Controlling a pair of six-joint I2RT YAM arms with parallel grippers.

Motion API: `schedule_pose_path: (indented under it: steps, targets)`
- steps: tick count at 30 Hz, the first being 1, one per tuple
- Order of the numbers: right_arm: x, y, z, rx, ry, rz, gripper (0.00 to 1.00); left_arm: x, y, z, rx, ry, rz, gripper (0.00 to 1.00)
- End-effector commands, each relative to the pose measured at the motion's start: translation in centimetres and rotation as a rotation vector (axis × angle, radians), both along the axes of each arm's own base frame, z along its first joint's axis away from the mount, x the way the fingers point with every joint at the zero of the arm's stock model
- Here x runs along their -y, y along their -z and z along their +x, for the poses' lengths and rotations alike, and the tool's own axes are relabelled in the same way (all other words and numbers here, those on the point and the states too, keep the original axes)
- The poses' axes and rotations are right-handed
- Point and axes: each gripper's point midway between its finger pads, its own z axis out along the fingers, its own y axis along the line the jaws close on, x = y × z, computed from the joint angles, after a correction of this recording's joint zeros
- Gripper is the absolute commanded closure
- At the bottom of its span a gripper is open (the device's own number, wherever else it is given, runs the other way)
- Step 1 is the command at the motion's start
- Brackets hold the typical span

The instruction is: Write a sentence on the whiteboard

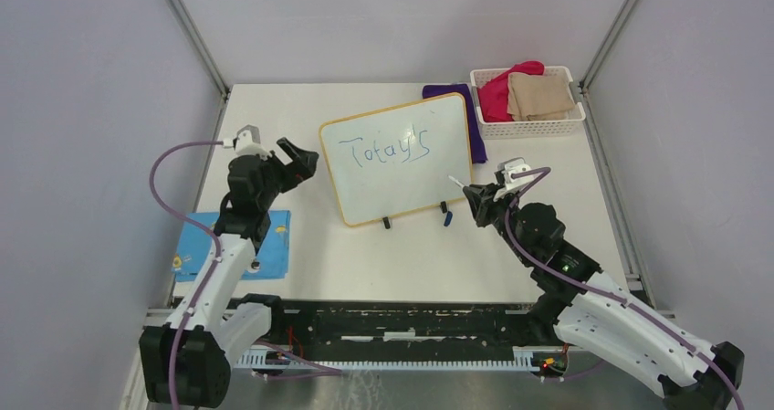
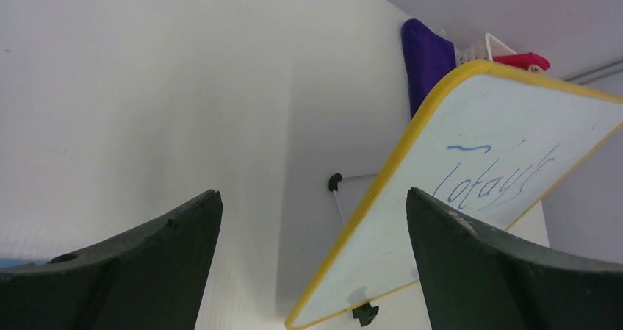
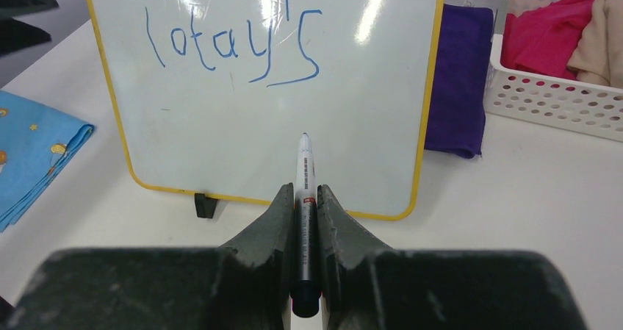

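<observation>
A white counter [image 1: 301, 273] fills the middle of a small enclosure. Its matte top is evenly lit from above, and the shadows on it are soft. Plain pale grey walls close it in: a back wall [image 1: 392, 17], a left wall [image 1: 82, 154] and a right wall [image 1: 694, 154]. Slim grey metal posts rise from the counter's far left corner [image 1: 190, 31] and far right corner [image 1: 619, 28]. Below the counter's near edge lies a brushed grey metal surface [image 1: 411, 392].
</observation>
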Motion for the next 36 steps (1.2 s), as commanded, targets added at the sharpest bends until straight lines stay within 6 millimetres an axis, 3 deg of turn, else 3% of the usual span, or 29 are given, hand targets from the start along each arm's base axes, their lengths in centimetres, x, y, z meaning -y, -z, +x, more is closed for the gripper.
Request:
schedule_pose_path:
  steps: [1,7,11,15,22,28,33,36]
  targets:
    - [-0.6,-4.1,-0.3,0.08,-0.03,0.102,1.0,4.0,-4.2,-1.4,0.267,0.308,-0.136,0.0]
    - [-1.3,-3.6,-0.4,0.071,-0.061,0.107,1.0,4.9,-1.6,-1.0,0.219,0.403,-0.087,0.0]
    - [-1.8,-3.7,-0.4,0.068,-0.078,0.114,1.0,4.9,-1.2,-0.7,0.247,0.415,-0.046,0.0]
    - [-1.9,-3.9,-0.4,0.07,-0.083,0.12,1.0,6.2,0.4,-1.3,0.283,0.548,0.011,0.01]
    - [-1.9,-4.2,-0.5,0.071,-0.081,0.131,1.0,8.3,2.4,-1.8,0.335,0.736,-0.019,0.11]
    - [-2.2,-4.8,-0.4,0.077,-0.092,0.156,1.0,8.6,4.1,-2.1,0.353,0.758,-0.03,0.15]
    - [-3.3,-5.0,-0.4,0.065,-0.131,0.165,1.0,9.5,4.6,-2.2,0.368,0.823,-0.104,0.24]
    - [-3.6,-4.9,-0.3,0.061,-0.136,0.166,1.0,8.8,4.6,-1.6,0.379,0.814,-0.157,0.31]
